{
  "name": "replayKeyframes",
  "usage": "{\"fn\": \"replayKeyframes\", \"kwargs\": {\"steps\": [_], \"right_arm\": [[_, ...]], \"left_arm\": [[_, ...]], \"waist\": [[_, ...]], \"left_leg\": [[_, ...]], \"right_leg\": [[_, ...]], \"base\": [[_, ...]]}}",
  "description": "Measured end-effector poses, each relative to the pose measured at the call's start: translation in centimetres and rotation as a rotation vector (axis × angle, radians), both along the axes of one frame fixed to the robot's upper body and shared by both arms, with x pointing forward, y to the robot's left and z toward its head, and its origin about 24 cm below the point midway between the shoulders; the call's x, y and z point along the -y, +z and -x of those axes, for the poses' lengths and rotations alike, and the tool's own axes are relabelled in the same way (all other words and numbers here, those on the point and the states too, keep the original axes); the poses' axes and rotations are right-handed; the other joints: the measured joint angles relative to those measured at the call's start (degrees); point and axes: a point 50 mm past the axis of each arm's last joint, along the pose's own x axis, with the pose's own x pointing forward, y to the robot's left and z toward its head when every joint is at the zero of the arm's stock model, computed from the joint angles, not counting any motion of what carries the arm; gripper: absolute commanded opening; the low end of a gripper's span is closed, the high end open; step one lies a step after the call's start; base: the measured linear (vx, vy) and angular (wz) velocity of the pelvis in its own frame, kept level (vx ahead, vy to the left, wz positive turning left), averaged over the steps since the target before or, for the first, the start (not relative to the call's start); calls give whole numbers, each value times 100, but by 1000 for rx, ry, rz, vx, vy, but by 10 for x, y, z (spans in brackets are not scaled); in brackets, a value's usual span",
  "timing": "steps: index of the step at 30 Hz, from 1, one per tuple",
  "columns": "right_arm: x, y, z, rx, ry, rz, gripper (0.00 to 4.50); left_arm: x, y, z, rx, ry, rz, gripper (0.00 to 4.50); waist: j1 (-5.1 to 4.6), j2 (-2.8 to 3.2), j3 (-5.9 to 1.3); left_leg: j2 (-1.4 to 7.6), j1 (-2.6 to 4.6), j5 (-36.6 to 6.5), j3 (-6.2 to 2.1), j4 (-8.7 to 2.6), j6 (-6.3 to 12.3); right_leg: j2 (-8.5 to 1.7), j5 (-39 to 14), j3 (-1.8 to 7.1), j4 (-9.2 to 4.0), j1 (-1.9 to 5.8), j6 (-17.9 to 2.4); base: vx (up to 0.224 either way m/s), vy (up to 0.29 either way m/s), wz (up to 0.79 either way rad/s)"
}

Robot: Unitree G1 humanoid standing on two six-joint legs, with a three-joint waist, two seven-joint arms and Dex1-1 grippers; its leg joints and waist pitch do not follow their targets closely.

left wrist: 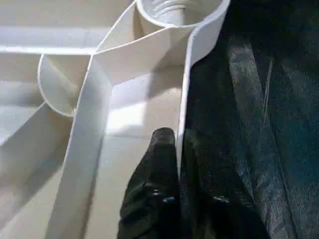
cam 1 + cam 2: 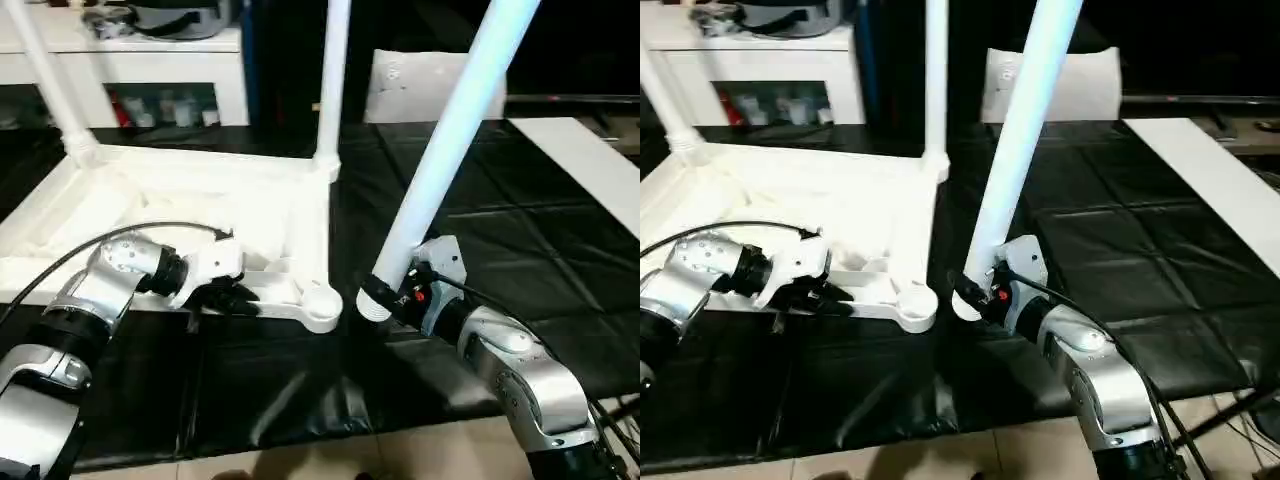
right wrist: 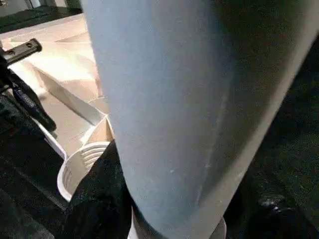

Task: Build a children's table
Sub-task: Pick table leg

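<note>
The children's table top [image 2: 200, 200] lies upside down on the black surface, ribs up. Two white legs [image 2: 333, 80] stand in its far corner sockets, the other at the far left [image 2: 45, 70]. The near right corner socket [image 2: 322, 305] is empty. My left gripper [image 2: 232, 297] is shut on the thin near rim wall [image 1: 187, 89], one finger [image 1: 154, 169] on each side, just short of that socket [image 1: 174, 10]. My right gripper [image 2: 385, 295] is shut on the lower end of a third leg [image 2: 450, 130]. This leg leans up to the right, its foot just right of the empty socket [image 3: 82, 164].
A white cabinet [image 2: 150, 60] with shelves stands behind the table top. A white board [image 2: 580, 160] lies at the far right of the black surface [image 2: 500, 220], and a white cushion-like thing [image 2: 420, 85] sits at the back. The surface's front edge [image 2: 300, 435] runs close below my arms.
</note>
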Motion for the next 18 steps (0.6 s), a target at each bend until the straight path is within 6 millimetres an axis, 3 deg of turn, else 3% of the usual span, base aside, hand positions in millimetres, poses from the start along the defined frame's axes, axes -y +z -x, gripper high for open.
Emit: {"fn": "replayKeyframes", "kwargs": {"steps": [2, 7, 14, 18], "right_arm": [[1, 0, 0, 0, 3, 3, 193], [0, 0, 0, -1, 9, 4, 193], [-7, 13, -7, 24, 31, -51, 193], [-10, 17, -10, 13, 40, -74, 193]], "left_arm": [[0, -1, 0, 3, -12, -5, 3], [2, -1, -1, 2, -15, -8, 1], [6, -9, 1, -55, 162, 66, 0], [19, -16, 7, -43, 320, 161, 0]], "waist": [[-34, 0, -1], [-46, 2, -2], [-70, 65, -28], [-159, 70, -31]], "left_leg": [[-14, 7, -7, 4, 0, 12], [-26, 5, -10, 2, 0, 17], [-25, 15, -10, 6, -2, 17], [-22, 4, -14, 5, -3, 24]], "right_leg": [[-38, 0, -20, 0, 12, 1], [-50, 0, -18, 0, 14, 2], [-50, 0, -15, 5, 13, 2], [-51, 0, -11, 14, 12, 2]], "base": [[0, 0, 0], [0, 0, 0], [0, 0, 0], [0, 0, 0]]}}
